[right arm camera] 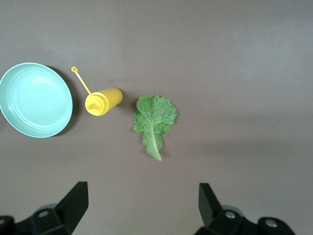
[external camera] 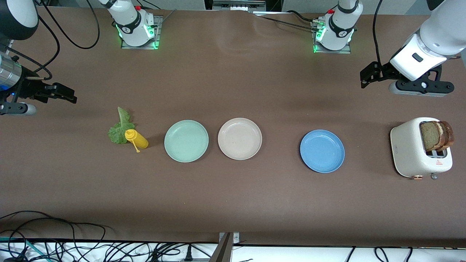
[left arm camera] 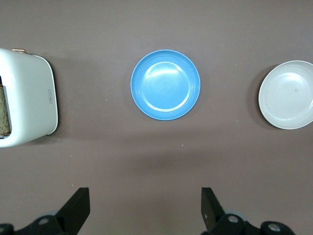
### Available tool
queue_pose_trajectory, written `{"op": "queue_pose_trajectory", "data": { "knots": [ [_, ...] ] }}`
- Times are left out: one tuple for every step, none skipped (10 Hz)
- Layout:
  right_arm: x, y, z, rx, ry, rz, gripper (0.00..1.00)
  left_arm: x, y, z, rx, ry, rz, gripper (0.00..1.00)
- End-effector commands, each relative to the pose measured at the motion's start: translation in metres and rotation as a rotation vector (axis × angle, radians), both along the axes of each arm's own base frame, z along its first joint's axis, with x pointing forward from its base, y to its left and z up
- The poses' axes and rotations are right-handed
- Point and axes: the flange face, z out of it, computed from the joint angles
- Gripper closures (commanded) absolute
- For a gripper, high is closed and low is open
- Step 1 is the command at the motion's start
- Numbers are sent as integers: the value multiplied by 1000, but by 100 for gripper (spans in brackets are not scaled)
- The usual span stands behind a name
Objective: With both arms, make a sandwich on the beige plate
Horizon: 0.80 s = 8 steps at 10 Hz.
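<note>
The beige plate (external camera: 240, 138) lies bare in the middle of the table and also shows in the left wrist view (left arm camera: 287, 94). No assembled sandwich is in view. Two bread slices (external camera: 436, 135) stand in the white toaster (external camera: 411, 153) at the left arm's end. A green lettuce leaf (external camera: 120, 125) (right arm camera: 154, 120) lies flat toward the right arm's end. My left gripper (external camera: 365, 78) (left arm camera: 145, 205) hangs open and holds nothing, over bare table near the toaster. My right gripper (external camera: 67, 94) (right arm camera: 143, 203) is open with nothing in it, over bare table near the lettuce.
A yellow squeeze bottle (external camera: 137, 139) (right arm camera: 103, 101) lies on its side against the lettuce. A mint-green plate (external camera: 186, 141) (right arm camera: 34, 99) sits beside the beige plate, toward the right arm's end. A blue plate (external camera: 322, 151) (left arm camera: 165, 84) sits between the beige plate and the toaster (left arm camera: 29, 100).
</note>
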Motion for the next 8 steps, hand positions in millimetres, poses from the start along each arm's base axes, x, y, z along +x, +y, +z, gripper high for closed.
{"op": "queue_pose_trajectory", "data": {
  "knots": [
    [1, -7, 3, 24, -5, 17, 0, -5, 2, 3, -18, 8, -7, 0],
    [0, -9, 3, 27, 2, 14, 0, -5, 2, 3, -18, 8, -7, 0],
    [0, -8, 3, 46, 3, 13, 0, -3, 5, 1, -19, 8, -1, 0],
    [-1, -10, 2, 51, 4, 7, 0, 4, 16, -5, 6, 10, 13, 0],
    [0, -10, 3, 51, 2, 7, 0, 10, 23, -15, 69, 20, 6, 0],
    [-1, -8, 3, 50, 4, 12, 0, 14, 31, -21, 95, 28, 15, 0],
    [0, -9, 2, 50, 7, 11, 0, 24, 48, -38, 107, 55, 31, 0],
    [0, -8, 2, 41, 7, 15, 0, 31, 78, -47, 109, 70, 76, 0]
  ]
}}
